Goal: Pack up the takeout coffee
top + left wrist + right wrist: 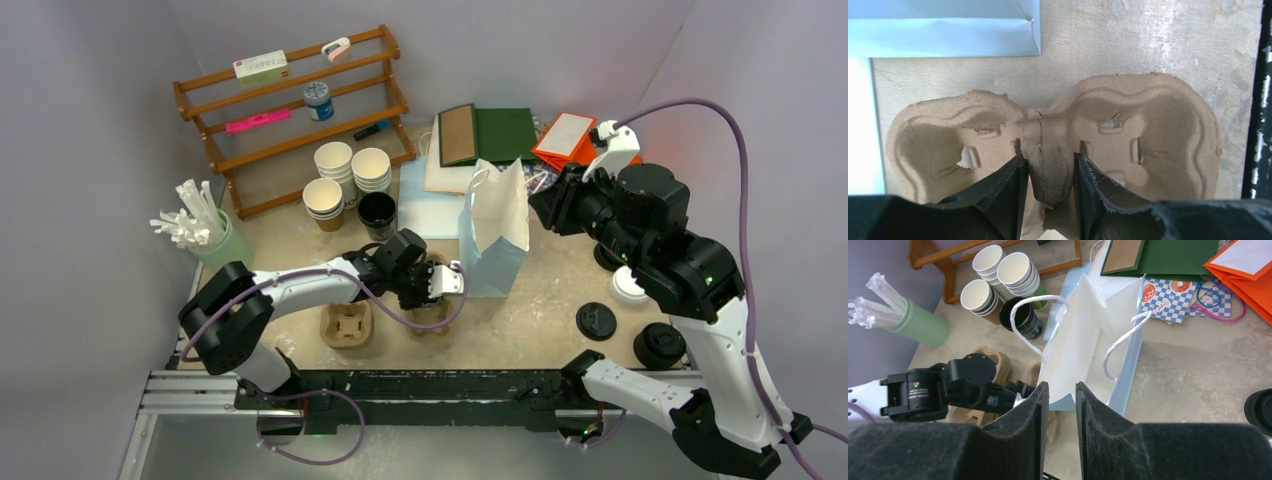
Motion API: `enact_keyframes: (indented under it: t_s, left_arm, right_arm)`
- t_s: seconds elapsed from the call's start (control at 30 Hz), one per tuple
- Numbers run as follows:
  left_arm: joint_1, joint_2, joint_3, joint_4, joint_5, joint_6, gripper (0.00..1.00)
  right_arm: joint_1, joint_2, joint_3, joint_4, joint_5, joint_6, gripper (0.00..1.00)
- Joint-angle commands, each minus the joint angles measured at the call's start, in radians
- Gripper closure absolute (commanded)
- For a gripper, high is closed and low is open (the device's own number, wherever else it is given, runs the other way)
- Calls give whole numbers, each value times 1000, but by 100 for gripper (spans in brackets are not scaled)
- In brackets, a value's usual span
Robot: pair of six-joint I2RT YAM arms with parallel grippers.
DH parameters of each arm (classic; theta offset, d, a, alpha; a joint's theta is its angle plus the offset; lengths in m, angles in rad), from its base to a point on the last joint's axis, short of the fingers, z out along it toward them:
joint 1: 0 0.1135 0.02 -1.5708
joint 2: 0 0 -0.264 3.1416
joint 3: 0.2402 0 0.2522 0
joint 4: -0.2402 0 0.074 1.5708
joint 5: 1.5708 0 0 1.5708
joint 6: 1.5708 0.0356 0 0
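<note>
White paper bag (495,235) stands upright mid-tabletop (540,300), a pulp carrier (1148,125) just left of it and a second carrier (347,325) further left. Behind: stacked white cups (352,168), a black cup (377,212). Straws in a green holder (215,245) far left, black lids (596,321) right.

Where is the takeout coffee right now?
In the top view, the cups for the takeout coffee stand left of centre, behind the left arm.
</note>
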Motion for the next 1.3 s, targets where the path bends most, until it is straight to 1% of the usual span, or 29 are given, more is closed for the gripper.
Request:
enact_keyframes:
  t_s: [0.0, 0.17, 0.33, 0.43, 0.57, 0.73, 0.87, 0.93, 1.0, 1.07, 1.17, 1.27]
  left_arm:
    - [-1, -119, 66, -76, -11, -24, 63]
    - [-1, -267, 115, -182, -84, -48, 63]
    - [-1, -402, 249, -274, -134, -71, 63]
    - [-1, -435, 364, -291, -126, -77, 63]
    - [-1, -424, 507, -277, -97, -80, 63]
    - [-2, -397, 632, -186, -17, -123, 62]
    - [-1, -355, 711, -110, 133, -202, 61]
    - [-1, -330, 730, -58, 185, -248, 61]
    - [-1, -311, 728, 8, 217, -279, 61]
    - [-1, -287, 717, 94, 239, -287, 61]
    - [-1, -232, 727, 159, 266, -289, 61]
    - [-2, -168, 745, 250, 287, -319, 61]
  right_arm:
    - [6, -10, -5, 7, 20, -18, 71]
    - [6, -12, -8, 12, 24, -22, 71]
    - [6, -14, -24, 3, 59, -29, 71]
    - [6, -8, -34, -22, 102, -20, 72]
    - [6, 21, -34, -74, 161, 9, 72]
    - [6, 74, 0, -105, 187, 30, 71]
    - [4, 147, 82, -118, 164, 34, 60]
    - [3, 174, 106, -116, 155, 47, 55]
    - [-4, 187, 109, -101, 152, 60, 52]
    - [-13, 199, 104, -90, 160, 79, 51]
    - [-46, 218, 90, -81, 169, 108, 53]
    - [-128, 223, 65, -58, 104, 129, 55]
